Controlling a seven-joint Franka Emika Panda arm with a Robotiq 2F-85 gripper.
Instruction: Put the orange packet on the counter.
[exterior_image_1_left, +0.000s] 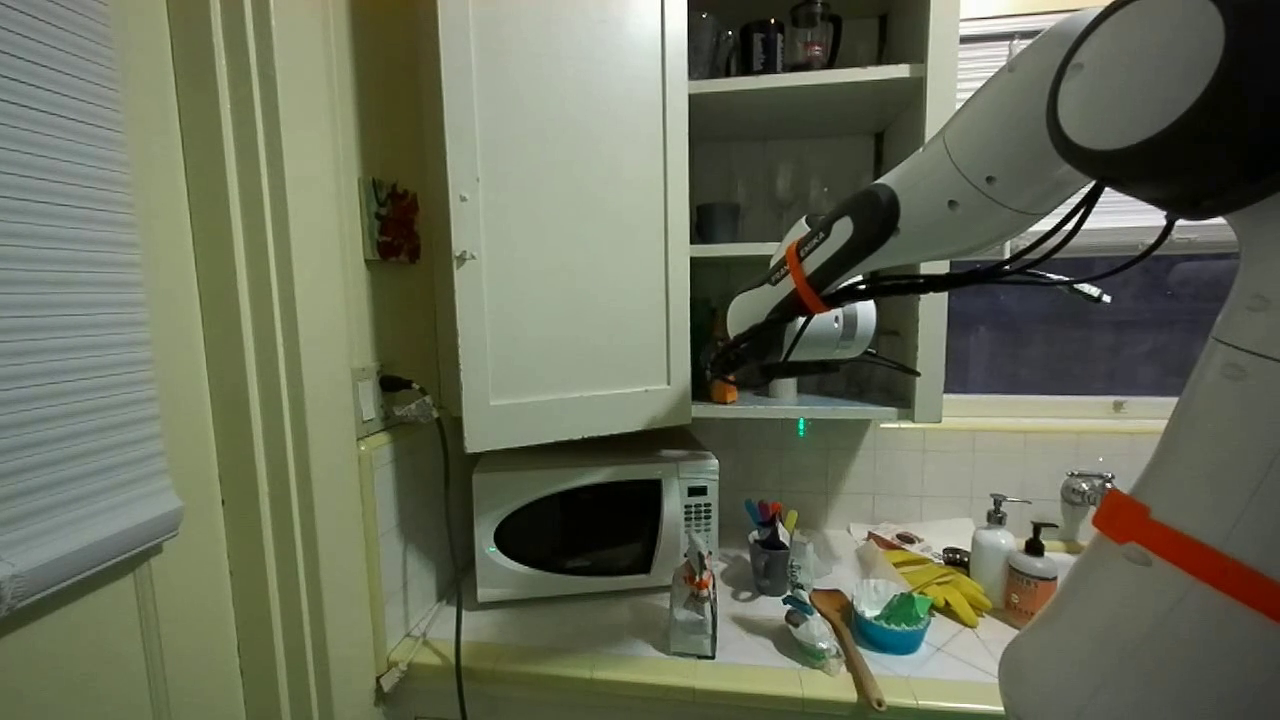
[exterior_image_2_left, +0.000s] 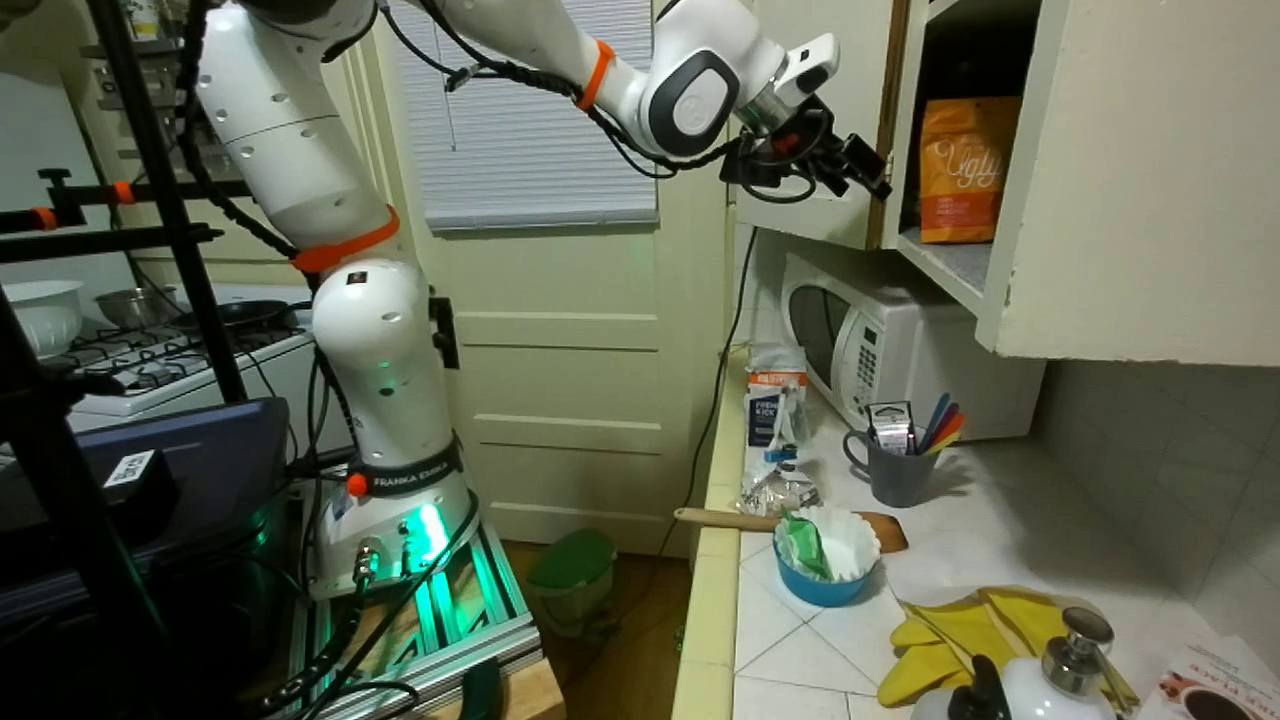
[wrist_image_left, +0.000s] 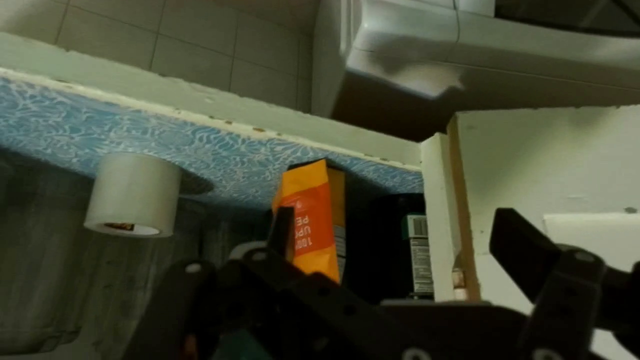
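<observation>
Claw (wrist_image_left: 394, 224) observed with its fingers set wide apart, at the cupboard (exterior_image_2_left: 1150, 190); in the wrist view one fingertip (wrist_image_left: 283, 227) overlaps the edge of the orange packet (exterior_image_2_left: 962, 205), though whether they touch cannot be told. Packet stands upright inside, on the bottom shelf (wrist_image_left: 225, 157) with its blue patterned lining, near a white cylinder (wrist_image_left: 137, 187). Counter (exterior_image_2_left: 790, 645) below carries a microwave (exterior_image_1_left: 580, 530), grey mug (exterior_image_2_left: 898, 480), blue bowl (exterior_image_2_left: 820, 592), yellow gloves (exterior_image_2_left: 945, 645) and wooden spatula (exterior_image_2_left: 725, 519), its handle reaching past the front edge.
</observation>
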